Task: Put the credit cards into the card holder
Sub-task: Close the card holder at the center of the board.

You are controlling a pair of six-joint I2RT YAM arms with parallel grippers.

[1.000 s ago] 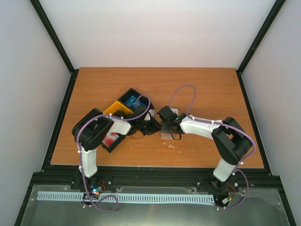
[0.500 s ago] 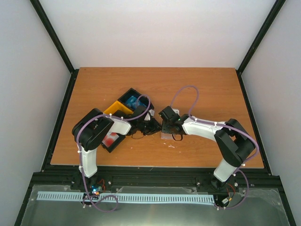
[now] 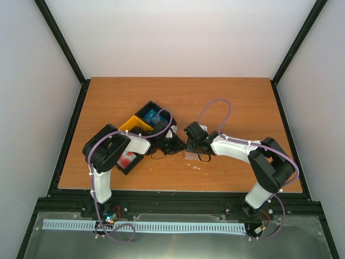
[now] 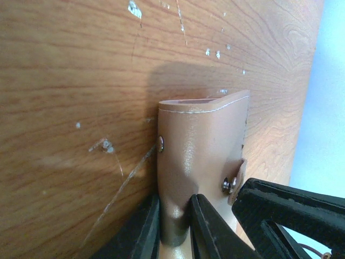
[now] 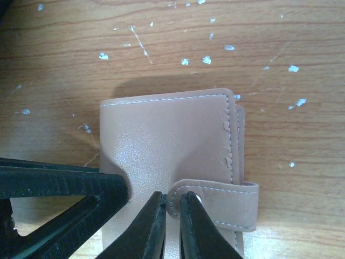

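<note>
The pinkish-tan card holder (image 4: pixel 199 140) lies folded on the wooden table, its stud showing at the side. My left gripper (image 4: pixel 175 208) is shut on its near edge, which dents between the fingers. In the right wrist view the card holder (image 5: pixel 167 135) shows its stitched strap (image 5: pixel 226 202), and my right gripper (image 5: pixel 172 197) is shut on the strap's rounded end. From above, both grippers meet over the card holder (image 3: pixel 192 155) at mid-table. Blue credit cards (image 3: pixel 152 117) and red credit cards (image 3: pixel 128 159) sit in the bins to the left.
A black and yellow bin set (image 3: pixel 137 125) stands diagonally left of centre, under the left arm. The left gripper's black finger (image 5: pixel 59 183) crosses the right wrist view. The table's surface (image 3: pixel 237 102) is scratched wood, with black frame rails around it.
The right gripper's jaws have come together on the strap's end. The right arm's elbow has shifted slightly to the right. The left gripper has kept its hold.
</note>
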